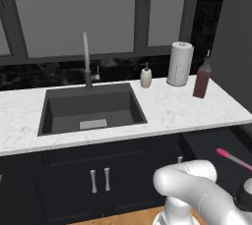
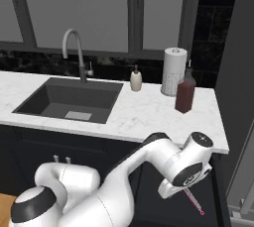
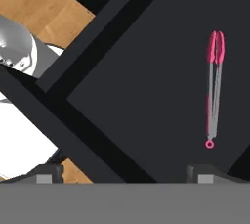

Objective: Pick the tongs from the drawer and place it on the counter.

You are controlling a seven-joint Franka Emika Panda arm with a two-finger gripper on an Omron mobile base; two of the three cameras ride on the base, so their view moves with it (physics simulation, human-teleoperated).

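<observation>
The gripper (image 3: 124, 171) hangs over the open drawer (image 3: 146, 86), its two dark finger tips spread wide apart and holding nothing. The tongs (image 3: 214, 91) lie flat on the drawer's dark floor, well off to one side of the line between the fingers, with the pink jaws at one end and a small pink ring at the other. In the right base view the tongs (image 2: 193, 202) show just below the wrist; in the left base view one pink end (image 1: 234, 158) projects past the arm.

Probable risks, judged from this pose: a straight descent would close on bare drawer floor, because the tongs sit outside the finger gap. The thin grey arms lie flush on the floor, so a shallow grasp may skid off them. The tongs also rest near a drawer wall, which a finger could strike. A grip near one end may let the long utensil swing and catch the counter edge during the lift.

The counter (image 1: 187, 111) is white marble with grey veins. A dark sink (image 1: 91, 108) with a faucet (image 1: 87, 64) is set into it; a soap dispenser (image 1: 146, 76), a paper towel roll (image 1: 180, 64) and a dark red bottle (image 1: 202, 77) stand toward the back. Open marble remains in front of them. Tall windows (image 1: 74, 8) back the counter, and wood flooring (image 3: 44, 8) lies below.
</observation>
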